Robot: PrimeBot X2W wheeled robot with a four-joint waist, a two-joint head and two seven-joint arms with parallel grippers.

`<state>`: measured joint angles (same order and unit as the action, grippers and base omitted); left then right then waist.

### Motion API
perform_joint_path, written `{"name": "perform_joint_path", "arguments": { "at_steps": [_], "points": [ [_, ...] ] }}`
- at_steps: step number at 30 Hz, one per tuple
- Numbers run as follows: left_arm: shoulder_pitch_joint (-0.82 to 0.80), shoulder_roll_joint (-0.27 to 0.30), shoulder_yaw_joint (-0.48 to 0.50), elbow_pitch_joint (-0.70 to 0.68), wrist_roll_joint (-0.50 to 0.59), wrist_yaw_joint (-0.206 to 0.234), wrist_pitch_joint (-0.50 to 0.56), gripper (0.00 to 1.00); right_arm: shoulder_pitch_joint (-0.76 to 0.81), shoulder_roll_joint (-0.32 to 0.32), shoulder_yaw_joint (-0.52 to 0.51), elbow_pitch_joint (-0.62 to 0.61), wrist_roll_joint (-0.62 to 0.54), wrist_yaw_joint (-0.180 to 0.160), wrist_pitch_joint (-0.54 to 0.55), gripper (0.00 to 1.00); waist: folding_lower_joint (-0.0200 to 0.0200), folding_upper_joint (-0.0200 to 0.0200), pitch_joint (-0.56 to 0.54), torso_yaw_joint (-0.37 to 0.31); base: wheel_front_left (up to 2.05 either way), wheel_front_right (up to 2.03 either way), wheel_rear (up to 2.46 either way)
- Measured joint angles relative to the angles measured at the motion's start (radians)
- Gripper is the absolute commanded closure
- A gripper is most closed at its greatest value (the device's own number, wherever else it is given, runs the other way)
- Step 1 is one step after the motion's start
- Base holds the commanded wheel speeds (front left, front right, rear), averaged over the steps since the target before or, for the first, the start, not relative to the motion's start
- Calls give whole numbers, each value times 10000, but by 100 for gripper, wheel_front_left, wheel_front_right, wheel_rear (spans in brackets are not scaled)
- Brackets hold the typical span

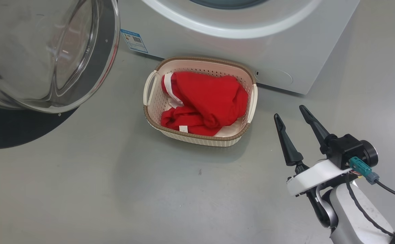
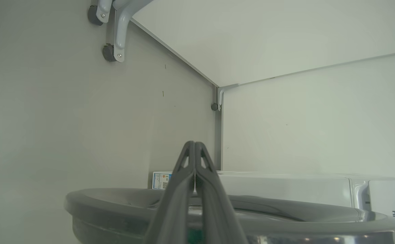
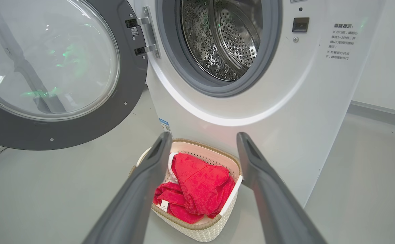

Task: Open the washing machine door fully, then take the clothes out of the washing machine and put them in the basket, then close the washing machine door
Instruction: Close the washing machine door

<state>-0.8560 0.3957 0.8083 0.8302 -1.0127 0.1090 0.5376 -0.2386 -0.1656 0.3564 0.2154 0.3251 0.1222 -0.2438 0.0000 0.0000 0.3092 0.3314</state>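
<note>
Right arm, head view: the pale forearm rises from the lower right corner, and the right gripper (image 1: pixel 289 112) points up the view and slightly left, toward the lower front of the washing machine (image 1: pixel 224 47). Its two dark fingers are spread wide with nothing between them, and it hangs above the grey floor (image 1: pixel 116 189), to the right of the basket (image 1: pixel 197 61) and apart from it. The right wrist view looks along these parted fingers, down onto the basket and into the steel drum (image 3: pixel 224 37), whose visible part holds no garment inside the grey gasket (image 3: pixel 170 54). The clothes (image 1: pixel 211 101), red with white trim, lie bunched in the basket, which stands on the floor just before the machine's front, near the blue label (image 1: pixel 134 40). The washing machine door (image 3: pixel 131 84) stands swung open on its hinges at the machine's left, its glass bowl toward the robot. Left arm, left wrist view: the left gripper (image 2: pixel 194 145) is clenched, its fingers pressed together and holding nothing, reaching over the door's curved dark rim toward the white side of the machine; whether the fingers touch the rim cannot be told.
</note>
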Motion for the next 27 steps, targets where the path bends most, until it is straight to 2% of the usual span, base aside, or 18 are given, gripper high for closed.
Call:
{"name": "perform_joint_path", "arguments": {
  "at_steps": [18,27],
  "points": [
    [-220,-31,-341,343,-288,-17,1607,100,-33,-4,10,56,0,0,-8,0,0,0,45,23,0,0,0],
    [-211,-69,-493,426,-617,-571,2489,100,-87,0,33,186,23,0,-12,0,0,0,-45,-35,0,0,0]
  ]
}}
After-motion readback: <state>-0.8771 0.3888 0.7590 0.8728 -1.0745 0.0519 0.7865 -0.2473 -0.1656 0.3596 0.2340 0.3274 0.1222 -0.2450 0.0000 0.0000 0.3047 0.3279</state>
